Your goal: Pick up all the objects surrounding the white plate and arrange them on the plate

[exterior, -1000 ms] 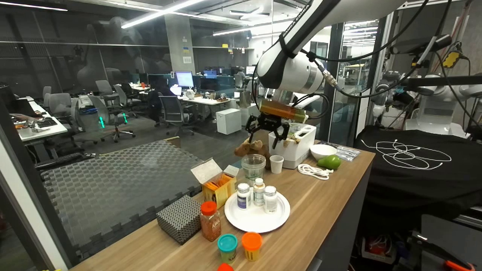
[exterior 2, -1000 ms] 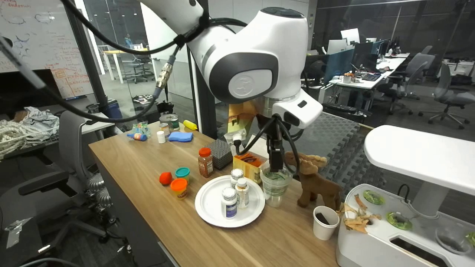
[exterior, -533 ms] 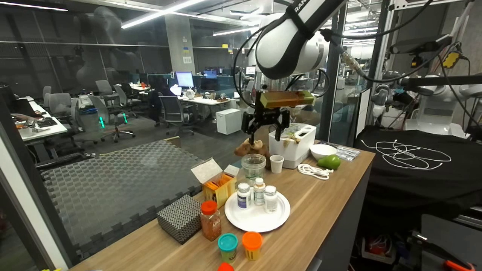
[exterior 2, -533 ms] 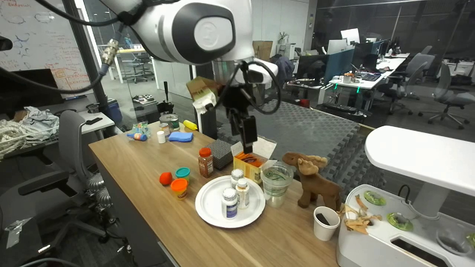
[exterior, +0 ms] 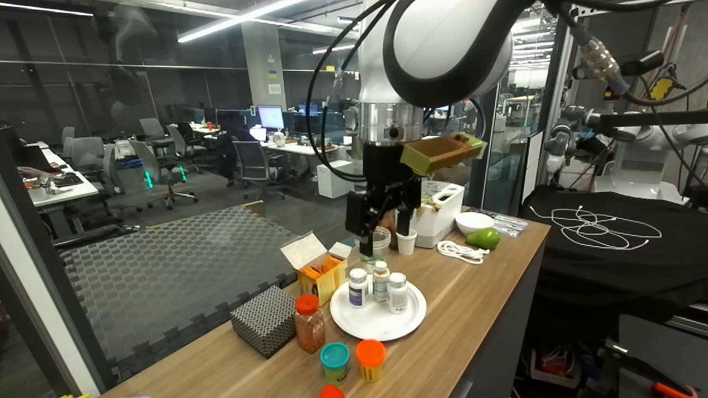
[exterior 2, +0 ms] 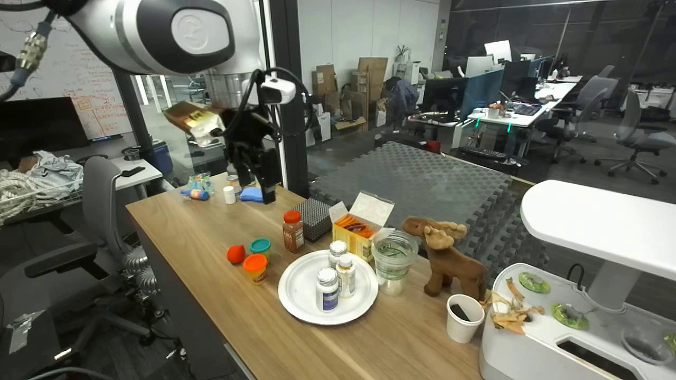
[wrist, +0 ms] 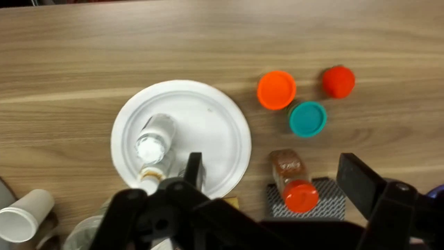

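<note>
Behind a long brown wooden tabletop (exterior 2: pixel 296 348) is an office, with a big whiteboard (exterior 2: pixel 92 100) and a grey chair (exterior 2: pixel 103 206) at the far left. Going left to right in an exterior view, a small blue bottle with an orange band (exterior 2: pixel 195 195) lies on its side. Next to it stands a small round white pot (exterior 2: pixel 229 195), and then comes a flat blue thing like a folded cloth (exterior 2: pixel 251 195), partly hidden. Closer in sits a little round red thing (exterior 2: pixel 236 254). Just beside it are a short round cup with an orange lid (exterior 2: pixel 255 268) and, behind that, a short round cup with a teal lid (exterior 2: pixel 260 248). Up in the air above the tabletop hangs the black robot claw (wrist: pixel 272 156), its jaws spread wide apart. After that, a see-through bottle of orange-brown stuff with a red cap (exterior 2: pixel 293 235) stands upright, with a dark grey bumpy block (exterior 2: pixel 317 219) just behind it. Then comes the round flat white plate (exterior 2: pixel 298 279). Three small white bottles (exterior 2: pixel 327 295) stand upright on it, close together. Both cups and the red-capped bottle are off the plate, near it on the tabletop. Behind the plate is a yellow cardboard box (exterior 2: pixel 351 244) with its lid up and orange packets (exterior 2: pixel 355 226) inside. Just right stand a clear plastic tub (exterior 2: pixel 393 264), a furry brown toy moose (exterior 2: pixel 457 264) and a white paper cup (exterior 2: pixel 463 328). At the far right is a white plastic planter (exterior 2: pixel 520 351) with dried brown leaves (exterior 2: pixel 569 316).
</note>
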Available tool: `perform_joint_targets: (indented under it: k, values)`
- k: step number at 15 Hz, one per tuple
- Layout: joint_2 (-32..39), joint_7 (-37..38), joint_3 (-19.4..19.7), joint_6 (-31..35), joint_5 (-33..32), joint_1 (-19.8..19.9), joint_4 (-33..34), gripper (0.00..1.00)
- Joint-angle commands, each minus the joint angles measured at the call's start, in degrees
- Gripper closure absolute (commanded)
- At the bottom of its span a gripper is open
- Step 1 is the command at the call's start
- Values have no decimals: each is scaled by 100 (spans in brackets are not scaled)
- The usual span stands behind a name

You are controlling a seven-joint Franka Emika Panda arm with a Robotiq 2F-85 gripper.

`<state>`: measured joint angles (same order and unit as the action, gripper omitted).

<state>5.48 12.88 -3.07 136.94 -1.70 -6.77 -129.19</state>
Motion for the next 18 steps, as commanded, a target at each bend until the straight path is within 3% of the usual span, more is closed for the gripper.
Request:
perform_joint_targets:
  k: [1,7,12,18]
  values:
    - [-163,-914,-347,472,466,-74,-697,0]
    - [236,-1455,-692,1561,657,-202,-1262,0]
    - [944,-2030,-961,2575,930,-86,-1261,0]
    - [1873,-1521,-386,3000,-131,-516,-828,0]
